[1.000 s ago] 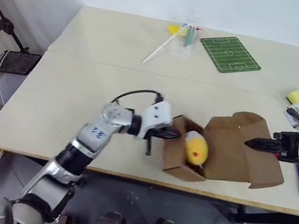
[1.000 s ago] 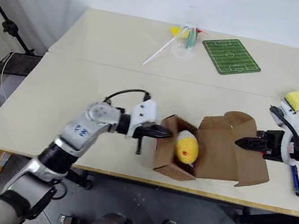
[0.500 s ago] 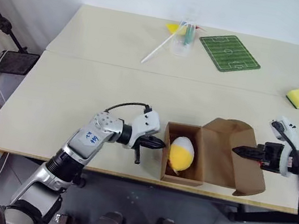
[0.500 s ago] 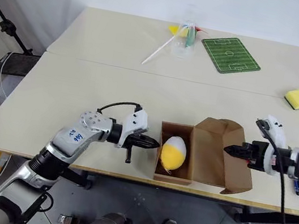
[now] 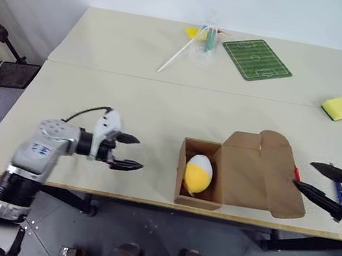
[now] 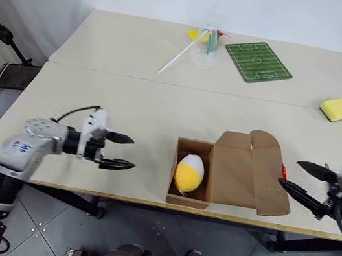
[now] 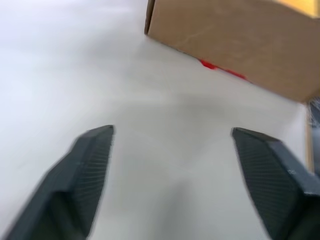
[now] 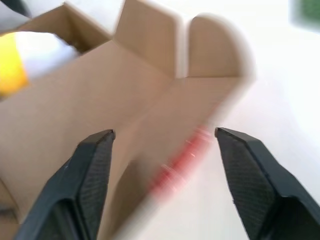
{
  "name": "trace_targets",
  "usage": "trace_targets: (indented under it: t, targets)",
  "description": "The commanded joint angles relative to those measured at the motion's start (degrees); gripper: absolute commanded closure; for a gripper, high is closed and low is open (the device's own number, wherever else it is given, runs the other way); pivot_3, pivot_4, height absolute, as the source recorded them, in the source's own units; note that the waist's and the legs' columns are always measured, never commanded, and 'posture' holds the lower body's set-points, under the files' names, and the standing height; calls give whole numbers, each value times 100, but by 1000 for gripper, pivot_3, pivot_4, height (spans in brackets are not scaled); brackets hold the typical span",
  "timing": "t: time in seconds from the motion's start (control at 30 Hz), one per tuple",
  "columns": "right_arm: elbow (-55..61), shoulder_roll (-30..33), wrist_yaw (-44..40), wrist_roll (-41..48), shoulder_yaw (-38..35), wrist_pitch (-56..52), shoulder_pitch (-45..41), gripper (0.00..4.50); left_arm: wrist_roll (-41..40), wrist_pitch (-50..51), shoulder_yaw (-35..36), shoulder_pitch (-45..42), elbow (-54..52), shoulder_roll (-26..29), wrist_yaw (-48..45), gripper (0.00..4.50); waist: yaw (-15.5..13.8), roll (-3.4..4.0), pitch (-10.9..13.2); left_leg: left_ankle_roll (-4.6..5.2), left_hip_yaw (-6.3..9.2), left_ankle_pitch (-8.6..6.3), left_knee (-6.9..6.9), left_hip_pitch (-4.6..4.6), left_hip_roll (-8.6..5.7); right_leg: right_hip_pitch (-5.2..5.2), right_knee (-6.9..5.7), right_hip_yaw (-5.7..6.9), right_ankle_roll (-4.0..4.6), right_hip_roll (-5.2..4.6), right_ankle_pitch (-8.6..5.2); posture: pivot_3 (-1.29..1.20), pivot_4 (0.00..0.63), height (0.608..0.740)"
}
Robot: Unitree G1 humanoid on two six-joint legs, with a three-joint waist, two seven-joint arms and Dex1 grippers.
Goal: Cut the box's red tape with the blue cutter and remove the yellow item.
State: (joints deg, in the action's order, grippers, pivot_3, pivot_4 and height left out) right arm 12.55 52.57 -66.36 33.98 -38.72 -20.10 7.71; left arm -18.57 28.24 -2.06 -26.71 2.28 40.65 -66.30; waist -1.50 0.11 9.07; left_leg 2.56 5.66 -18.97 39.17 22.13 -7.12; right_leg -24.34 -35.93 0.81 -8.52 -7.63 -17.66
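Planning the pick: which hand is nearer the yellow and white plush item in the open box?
Left hand, slightly: open, off the cardboard box's left side. Right hand is open beyond the flap's far edge from the plush.

Brown box [image 5: 252, 174] with red tape [image 5: 296, 173], a yellow-and-white item [image 5: 197, 174] inside, green-striped mat [image 5: 257, 50] beyond.

No readable text, label, brand or number is seen on anything; blue marks on left arm illegible.
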Motion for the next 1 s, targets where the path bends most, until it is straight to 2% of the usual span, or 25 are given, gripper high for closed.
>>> trace_targets:
  t: [0.03, 0.13, 0.2, 0.3, 0.37, 0.47, 0.53, 0.73, 0.83, 1.0]
  targets:
    - [254, 251, -660, 531, -764, 93, 121, 785, -385, -182, 470, -265, 290, 458, -663, 0, 5, 2, 1, -1, 1, 1, 0, -2, 4, 1, -1, 0, 2, 1, -1, 0, 150, 740]
    - [675, 308, -1132, 652, -1213, 109, 560, 15, -557, 65, 508, -548, 367, 728, -935, 0, -10, 3, 1, -2, 7, 1, -3, -2, 9, 5, 0, -8, 6, 0, -3, 0, 150, 740]
    - [1162, 115, -1181, 722, -1465, 182, 865, 15, -717, 408, 464, -656, 194, 984, -1184, 0, -15, 2, 1, 0, 16, 0, -3, -3, 6, 9, 0, -22, 6, -1, -3, 0, 150, 740]
    - [1924, -247, -1004, 787, -1520, 0, 1496, 15, -469, 252, 89, -997, 61, 1055, -1311, 0, -22, 0, 1, 1, 29, -5, -7, -2, 7, 8, -4, -29, 6, 0, -3, 0, 150, 740]
    - [2219, -497, -732, 860, -1522, 32, 1655, 15, -209, 18, -349, -1521, 83, 720, -1291, 0, -55, -1, 2, 2, 29, -6, -4, 1, 2, 11, -1, -27, 6, 0, -3, 0, 150, 740]
    - [2568, -756, -567, 1056, -1863, -42, 2016, 15, -197, 175, -787, -2308, 252, 151, -1381, 0, -164, -3, 3, 11, 25, -1, 8, 0, -14, 23, 2, -30, 0, -4, 0, 0, 150, 740]
    - [2650, -856, -427, 1079, -2094, -61, 2202, 15, 95, 66, -1192, -2727, 542, -172, -1419, 0, -171, -5, 3, 14, 24, 0, 10, 0, -16, 25, 2, -33, -4, -4, 3, 0, 150, 740]
    - [3108, -1434, -183, 1520, -3326, -192, 3312, 15, 1288, -819, -2596, -3757, 1588, -1652, -1254, 0, -167, -9, 4, 16, 19, 0, -2, -3, -14, 24, 6, -31, -5, 2, 2, 0, 150, 740]
    - [3219, -1655, -159, 1611, -3629, -99, 3786, 15, 1632, -1216, -2848, -3960, 2057, -2184, -1112, 0, -171, -27, 14, 17, 18, 0, -4, -1, -11, 23, 10, -32, -5, 5, 2, 0, 150, 740]
    - [3756, -2061, 327, 1936, -3646, 21, 4187, 15, 2225, -1862, -3141, -4265, 3065, -3015, -673, 0, -138, -44, 25, 16, 2, 0, -4, -7, -4, 23, 21, -69, -6, 8, 2, 0, 150, 740]
